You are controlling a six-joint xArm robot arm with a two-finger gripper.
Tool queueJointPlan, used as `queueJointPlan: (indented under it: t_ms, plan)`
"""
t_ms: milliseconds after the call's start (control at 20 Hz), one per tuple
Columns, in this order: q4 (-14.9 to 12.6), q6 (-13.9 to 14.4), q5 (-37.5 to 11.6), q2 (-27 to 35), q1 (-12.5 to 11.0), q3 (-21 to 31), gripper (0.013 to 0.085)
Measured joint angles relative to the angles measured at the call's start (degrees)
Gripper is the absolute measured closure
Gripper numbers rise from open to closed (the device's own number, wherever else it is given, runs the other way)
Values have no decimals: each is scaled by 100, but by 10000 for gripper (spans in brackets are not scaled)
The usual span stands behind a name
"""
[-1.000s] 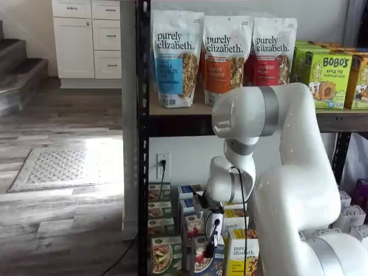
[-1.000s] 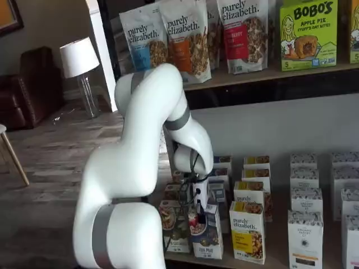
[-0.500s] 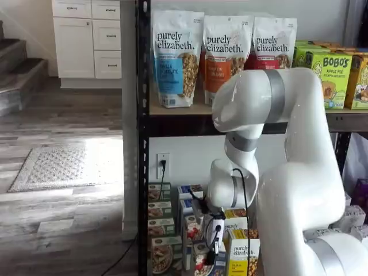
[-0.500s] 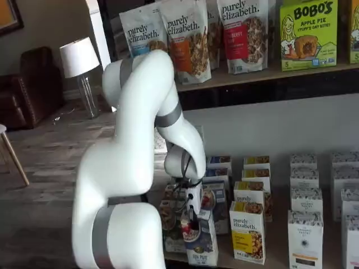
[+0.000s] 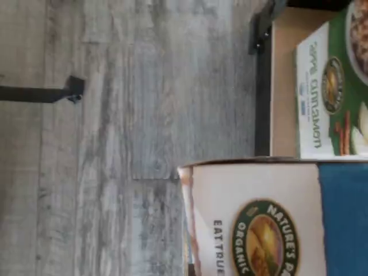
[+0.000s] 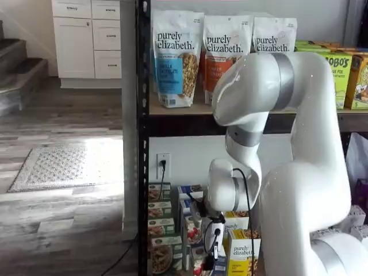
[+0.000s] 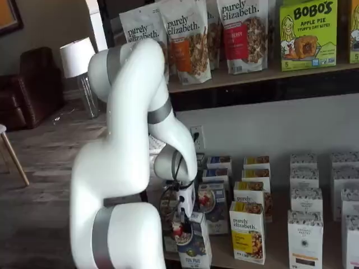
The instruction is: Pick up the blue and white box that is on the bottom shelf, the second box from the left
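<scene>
1. The gripper (image 7: 180, 216) is clamped on the blue and white box (image 7: 193, 244), gripping its upper part from above. The box hangs below it, at the front edge of the bottom shelf (image 7: 269, 260), leaning forward. From its lean and overhang it seems to be coming out of its row, though whether its base is clear of the shelf cannot be told.

2. In a shelf view the gripper (image 6: 214, 241) comes down out of the white wrist with a black cable looped beside it. The box (image 6: 201, 263) below it is mostly cut off by the picture's edge.

3. A grip from above suits a slim upright carton: neighbours flank it closely, so only the top is free to reach.

4. The wrist view shows the box (image 5: 276, 221) very close, its white band carrying a round green and gold emblem and meeting a plain blue field. It is smooth printed card with crisp folded edges, light and easy to crush, so I judge a firm but gentle squeeze fits.

5. Beside the held box stands a green-fronted carton (image 5: 333, 92) on the pale shelf board, and beyond the gripper a yellow-fronted carton (image 7: 247, 231), both the same flat-sided card.

6. Past the shelf edge lies grey wood-grain floor (image 5: 126, 115), matt and streaked.
</scene>
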Motion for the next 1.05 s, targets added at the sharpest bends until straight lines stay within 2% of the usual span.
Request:
queueJointPlan:
  t_ms: [100, 200, 550, 700, 850, 1050]
  plan:
    - [-32, 108, 79, -197, 75, 177, 490]
    - [-280, 405, 98, -388, 134, 360, 490]
    - [-700, 980, 436, -880, 297, 711, 490]
    - [-657, 1018, 561, -1084, 373, 849, 490]
    - [-790, 1217, 581, -1272, 444, 1005, 490]
    - [-843, 1341, 667, -1525, 514, 1202, 490]
